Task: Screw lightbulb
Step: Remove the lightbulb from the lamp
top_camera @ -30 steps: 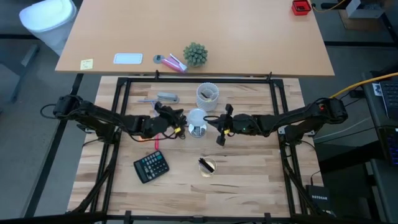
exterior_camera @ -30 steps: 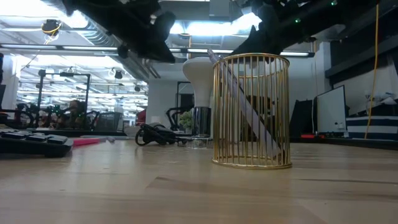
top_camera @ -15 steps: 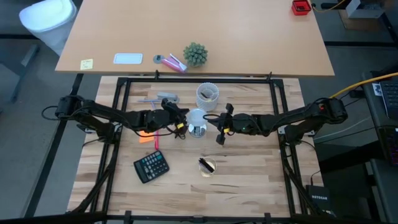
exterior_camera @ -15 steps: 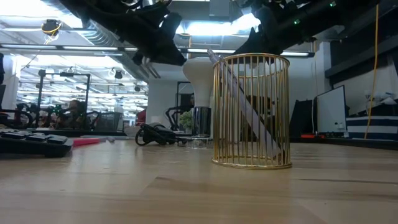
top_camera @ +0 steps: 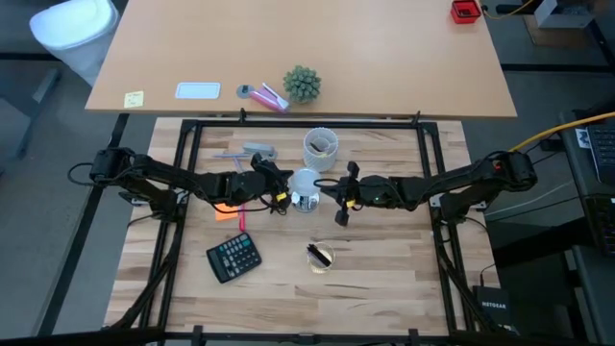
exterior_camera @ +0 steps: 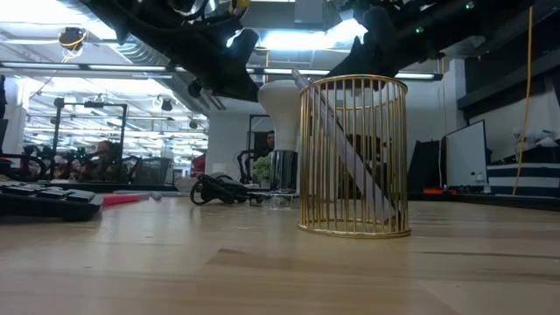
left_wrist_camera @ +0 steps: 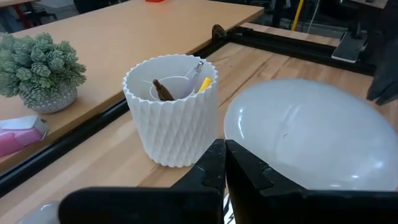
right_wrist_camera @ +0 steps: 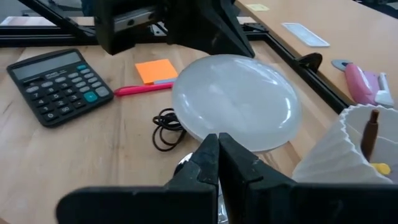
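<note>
Overhead, two dark robot arms are reaching toward the middle of a light wooden table point(top_camera: 384, 269) from opposite sides. Between them the lightbulb point(top_camera: 304, 183) is standing upright, its white dome on top and its grey metal base point(exterior_camera: 283, 178) resting on the wood. From table height, a coiled black cord point(exterior_camera: 219, 188) is lying just beside that base.

The left gripper point(top_camera: 276, 181) is hovering just beside the bulb on its left, fingers pressed fully together and holding nothing. In the left wrist view, the closed fingertips point(left_wrist_camera: 225, 163) are pointing at the bulb's rounded dome point(left_wrist_camera: 311, 134), with no clear contact visible.

The right gripper point(top_camera: 338, 195) is waiting just to the bulb's right, its fingers likewise pinched together and empty. Its wrist camera is looking over the closed tips point(right_wrist_camera: 217, 155) at the dome point(right_wrist_camera: 236, 99).

Behind the bulb a white ribbed cup point(top_camera: 320, 146) is holding small items. Nearer the front edge, a gold wire pen holder point(top_camera: 320, 257) is standing with a pen inside. A black calculator point(top_camera: 233, 258) is lying to the front left, with an orange sticky note point(right_wrist_camera: 155, 70) and a pink pen point(right_wrist_camera: 143, 89) between it and the left arm.
</note>
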